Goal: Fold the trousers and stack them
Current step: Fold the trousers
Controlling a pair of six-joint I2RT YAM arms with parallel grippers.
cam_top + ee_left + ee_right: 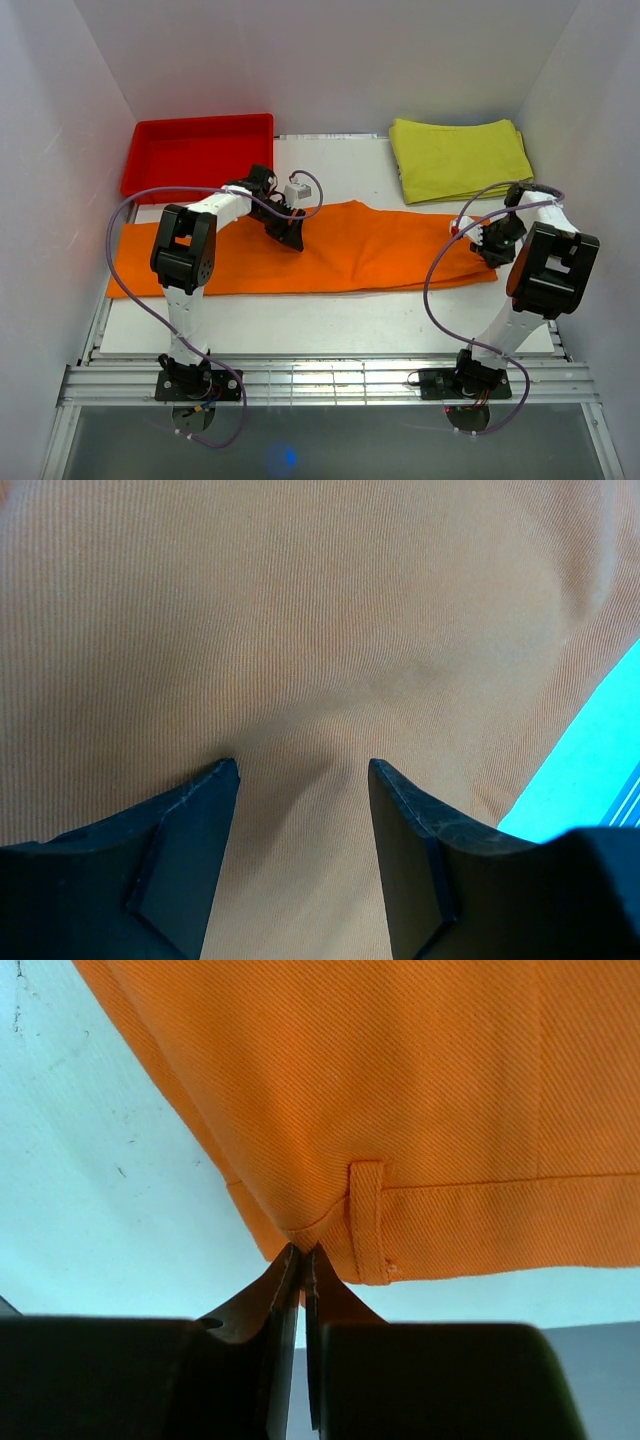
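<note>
The trousers (350, 255) lie spread from the left edge of the counter (330, 325) almost to its right. Your right gripper (302, 1253) pinches the waistband corner (300, 1228); close the open left gripper (303, 770) on cloth first, then lift both evenly.

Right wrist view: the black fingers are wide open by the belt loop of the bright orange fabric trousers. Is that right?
No, not wide open. The right gripper is pinched shut on the edge of the bright orange fabric trousers, right by the belt loop. The right wrist view shows it.
</note>
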